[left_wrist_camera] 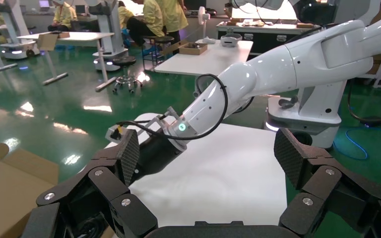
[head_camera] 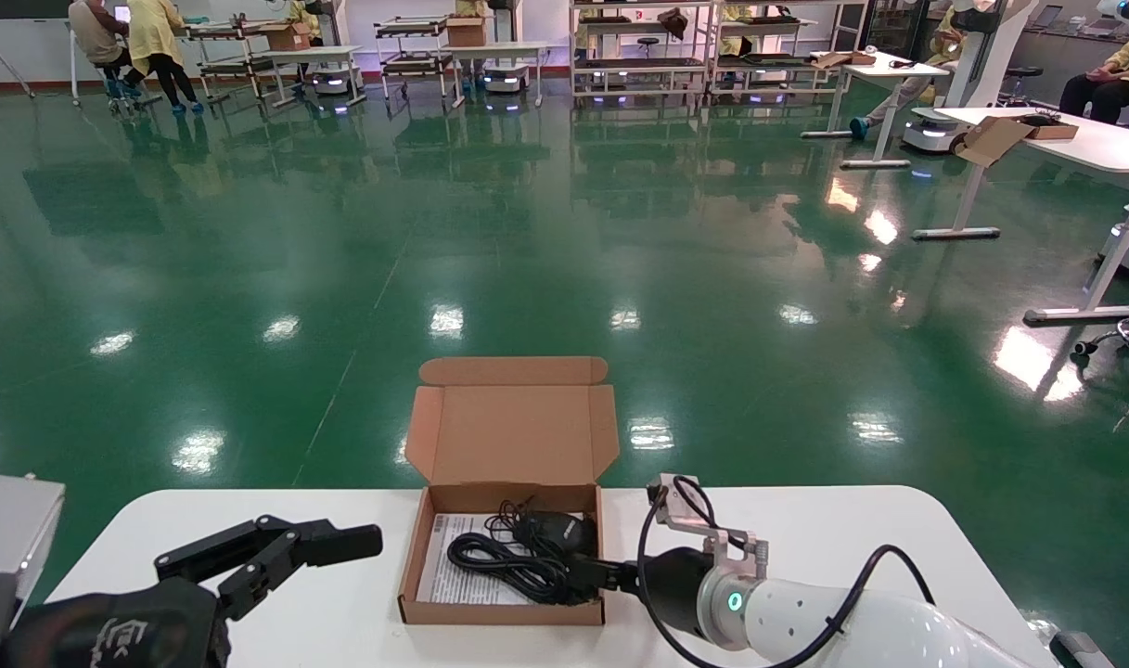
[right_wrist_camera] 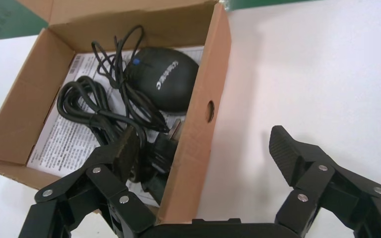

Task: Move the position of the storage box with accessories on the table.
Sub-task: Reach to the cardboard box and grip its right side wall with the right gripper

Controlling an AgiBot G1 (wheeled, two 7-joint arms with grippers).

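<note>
The right gripper has its jaws apart, straddling the side wall of the box: one finger inside by the mouse, one outside over the table. It has not clamped yet, so moving seems still ahead. The left gripper waits open, well apart.

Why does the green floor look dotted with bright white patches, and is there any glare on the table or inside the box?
Head view: the glossy green floor mirrors ceiling lights as white patches. The white table is evenly lit, without hot spots. Right wrist view: the mouse in the storage box shows only a dull sheen, and the right end effector throws a soft shadow on the table.
</note>
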